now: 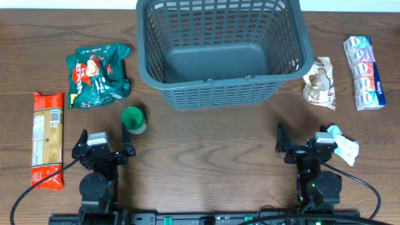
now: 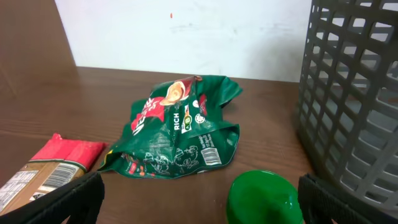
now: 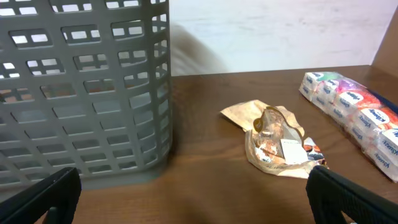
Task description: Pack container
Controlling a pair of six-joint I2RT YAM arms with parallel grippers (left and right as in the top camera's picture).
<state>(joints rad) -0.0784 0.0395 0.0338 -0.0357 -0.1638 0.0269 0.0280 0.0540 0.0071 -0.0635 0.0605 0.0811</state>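
Note:
The container (image 1: 212,94) is a large dark grey slotted basket at the table's far centre, and it is empty. It also shows in the left wrist view (image 2: 354,106) and the right wrist view (image 3: 81,93). My left gripper (image 1: 104,137) is open and empty near the front left. In the left wrist view (image 2: 202,202) a green round cup (image 2: 264,198) lies between the fingers, close to the right finger. My right gripper (image 1: 306,139) is open and empty near the front right, and nothing lies between its fingers in the right wrist view (image 3: 199,199).
A green snack bag (image 1: 98,74) and a red pack (image 1: 48,139) lie at the left, with the green cup (image 1: 132,119) beside them. A beige snack pack (image 1: 320,83), a tissue multipack (image 1: 364,72) and a crumpled white wrapper (image 1: 342,146) lie at the right.

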